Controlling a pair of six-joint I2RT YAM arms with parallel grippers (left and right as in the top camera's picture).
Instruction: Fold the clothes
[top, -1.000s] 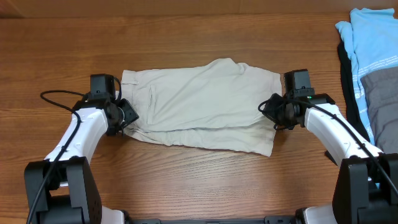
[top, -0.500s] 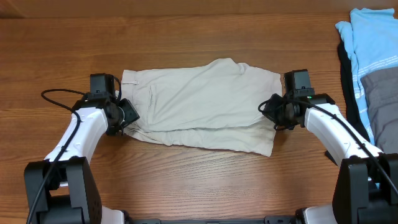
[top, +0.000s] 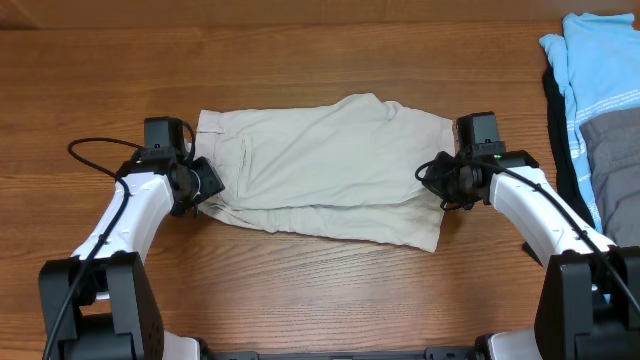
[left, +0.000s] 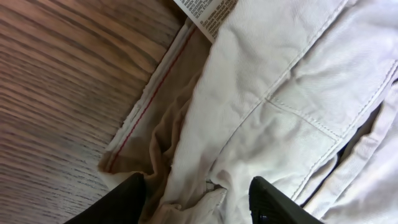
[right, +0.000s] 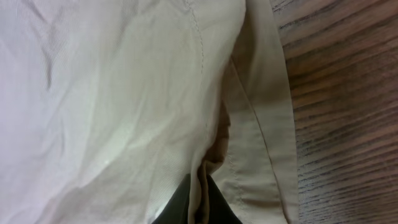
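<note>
The beige shorts (top: 320, 165) lie folded lengthwise on the wooden table, waistband to the left. My left gripper (top: 200, 186) sits at their left end. In the left wrist view its dark fingers (left: 127, 196) stand apart around bunched waistband cloth (left: 280, 81), below the white label (left: 205, 9); the left gripper (left: 196, 190) is open. My right gripper (top: 438, 183) is at the shorts' right end. In the right wrist view the right gripper (right: 198, 202) is shut on a thin upright fold of the hem (right: 112, 93).
A light blue striped garment (top: 600, 60), a grey one (top: 615, 150) and a black one (top: 558, 130) are piled at the right edge of the table (top: 300, 60). A black cable (top: 90, 150) loops beside the left arm.
The left gripper has shifted very slightly and the shorts' lower left corner has drawn in a little. The right arm has not moved.
</note>
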